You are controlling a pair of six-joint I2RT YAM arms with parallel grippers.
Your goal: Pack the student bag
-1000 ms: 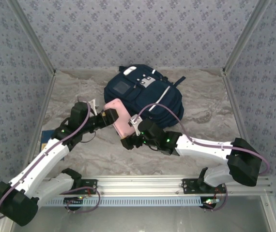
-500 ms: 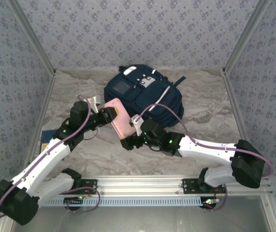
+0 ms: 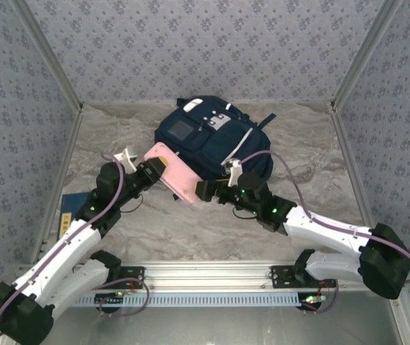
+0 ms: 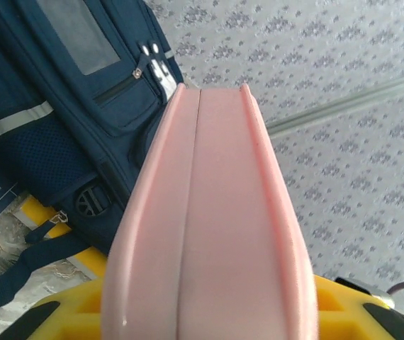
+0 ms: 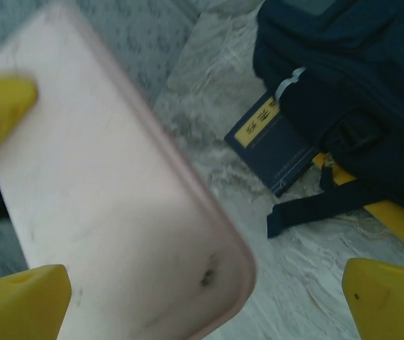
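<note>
Bag position: The bag [image 3: 216, 144] lay flat at the back middle of the desk [image 3: 313, 172], front panel up.
Bag handling: I judged it soft and floppy. The fabric would sag and bunch under a push, and the whole bag could slide on the smooth desk.
Bag hold point: The best purchase looked to be a zip pull or the lip of a compartment. The loose straps would only drag the bag about.
Bag contents: Hidden. I could not tell whether any compartment stood open.
Case position: A pink case [image 3: 178, 172] hung clear of the desk, tilted, over the bag's near left edge.
Case handling: I judged it stiff, smooth and light, and liable to slip or pivot when held by one end.
Left gripper: My left gripper [image 3: 155, 169] was clamped on the case's left end, pads on either side.
Right gripper: My right gripper [image 3: 206, 191] had its jaws spread wide at the case's near right end and was gripping nothing. I could not tell whether it touched the case.
Book: In the right wrist view a navy book [image 5: 269, 145] with a yellow label lay on the desk at the bag's edge, not yet packed.
</note>
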